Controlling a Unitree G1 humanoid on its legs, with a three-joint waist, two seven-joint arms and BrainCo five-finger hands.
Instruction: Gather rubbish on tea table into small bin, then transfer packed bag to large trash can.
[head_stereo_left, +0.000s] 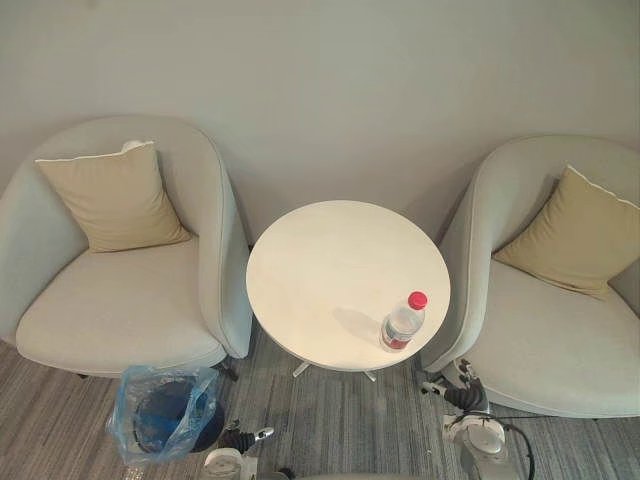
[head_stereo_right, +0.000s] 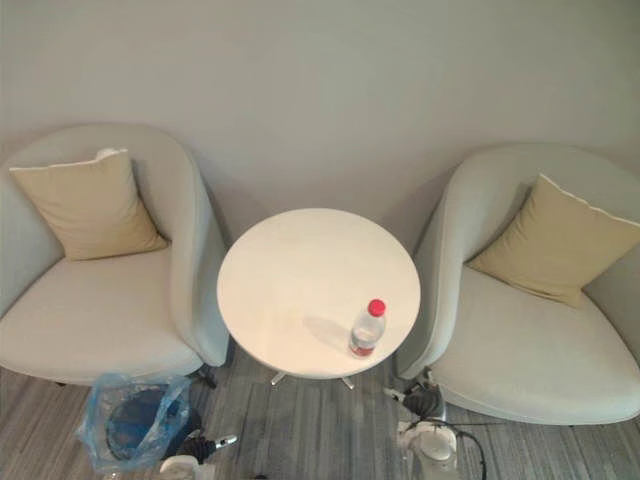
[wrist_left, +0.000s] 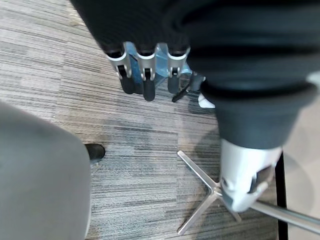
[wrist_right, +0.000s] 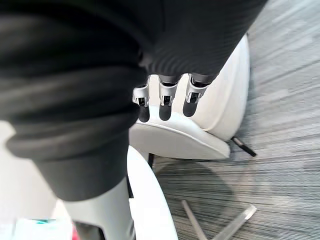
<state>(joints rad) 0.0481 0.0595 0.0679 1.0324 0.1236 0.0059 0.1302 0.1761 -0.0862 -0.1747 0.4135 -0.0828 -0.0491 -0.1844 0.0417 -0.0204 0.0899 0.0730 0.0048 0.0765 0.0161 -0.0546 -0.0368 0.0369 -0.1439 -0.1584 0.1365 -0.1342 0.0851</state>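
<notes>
While a red-capped clear plastic bottle (head_stereo_left: 403, 322) stands on the round white table (head_stereo_left: 320, 270), left hand (wrist_left: 148, 75) and right hand (wrist_right: 166, 100) hang empty, fingers relaxed side by side.

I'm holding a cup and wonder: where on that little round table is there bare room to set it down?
Nearly all of the round table is bare: its back, middle and left, up to the left armchair. Only the near right edge, beside the right armchair, is taken, by a red-capped plastic bottle.
</notes>
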